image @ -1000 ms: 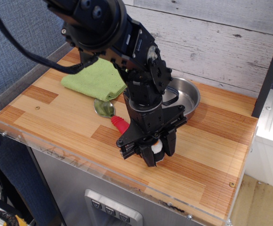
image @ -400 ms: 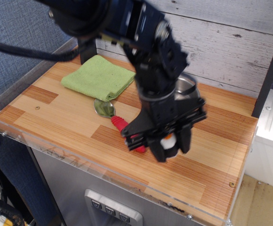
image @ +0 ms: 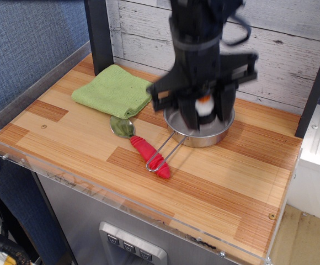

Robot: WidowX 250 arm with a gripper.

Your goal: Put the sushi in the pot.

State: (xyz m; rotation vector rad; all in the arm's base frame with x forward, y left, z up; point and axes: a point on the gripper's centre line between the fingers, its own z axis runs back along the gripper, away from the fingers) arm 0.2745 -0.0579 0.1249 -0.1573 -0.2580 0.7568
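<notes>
Striped wooden tabletop (image: 94, 138) with a clear plastic edge fills the view, backed by a whitewashed plank wall. Nearest the camera, below and to the left of the fingers, lies a metal spoon with a red handle (image: 149, 157), its bowl pointing toward a folded green cloth (image: 115, 91) farther back and well to the left of the fingers. The thin wire loop handle of the pot (image: 201, 135) reaches forward until it meets the spoon's red grip. Directly beneath the fingers sits the pot itself, shallow and shiny, much of its inside hidden by the arm. Above it hangs the gripper (image: 204, 106), somewhat blurred, its dark fingers (image: 188, 113) pinching the sushi (image: 204, 103) between them; a white end with an orange centre shows in the gap. The roll appears to be held clear of the pot's floor, though the blur makes the height hard to judge. By my reading the carrying is essentially done: the sushi is over the pot. What remains is to lower a little if needed, part the fingers and let the roll drop inside.
</notes>
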